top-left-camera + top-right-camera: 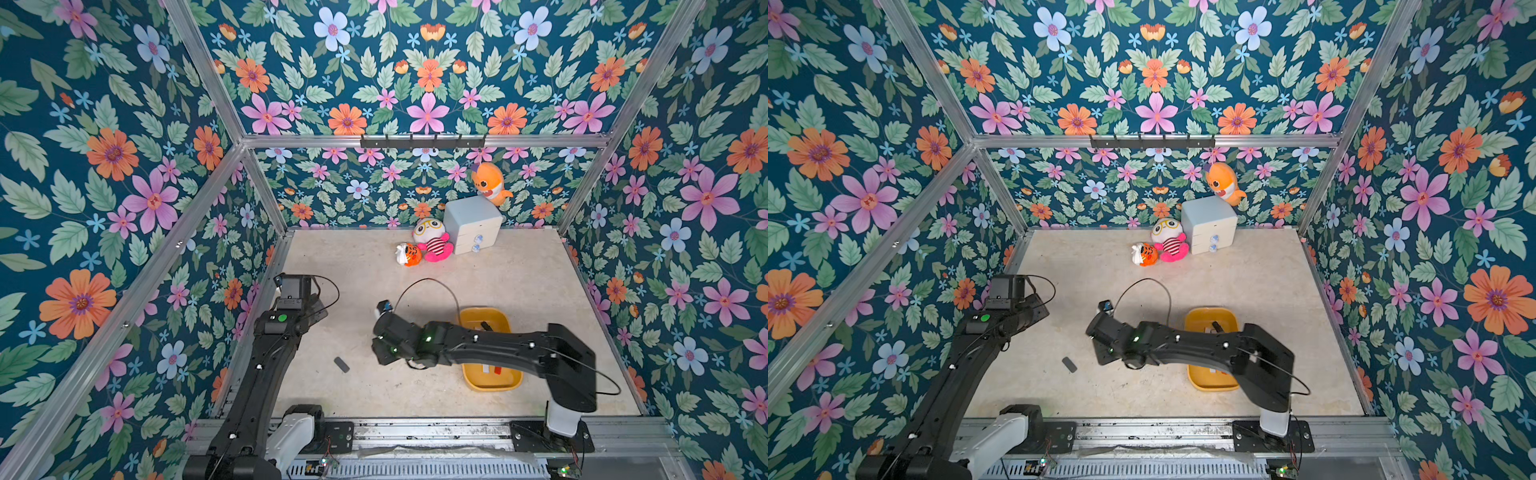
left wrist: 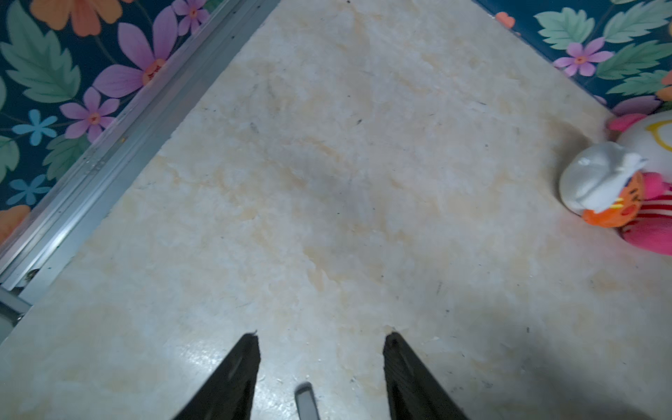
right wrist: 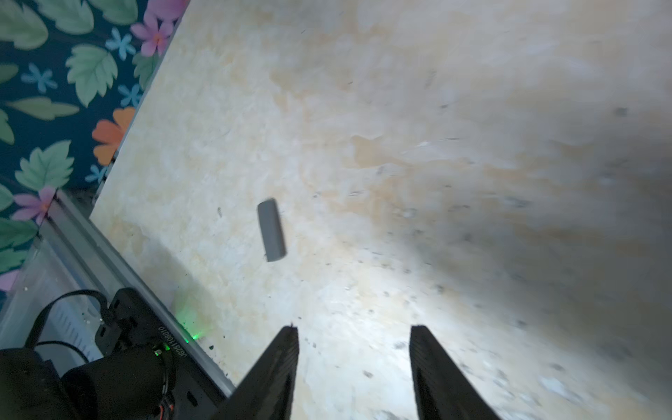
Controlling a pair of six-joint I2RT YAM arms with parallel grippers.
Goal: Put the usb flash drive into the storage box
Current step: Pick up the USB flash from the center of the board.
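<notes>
The right claw (image 3: 354, 329) gapes empty above the tabletop (image 3: 400, 145), grey usb flash drive (image 3: 271, 230) lying ahead; left claw (image 2: 322, 334) likewise spread apart.

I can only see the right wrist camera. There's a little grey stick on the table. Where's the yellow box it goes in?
Observer: The storage box lies on the robot's right side, partly under the right arm.
Operator: Is anything inside?
Observer: Yes, a black piece at its far end.
Operator: Where's the other arm?
Observer: The left gripper is by the left wall, jaws apart, facing the tabletop.
</notes>
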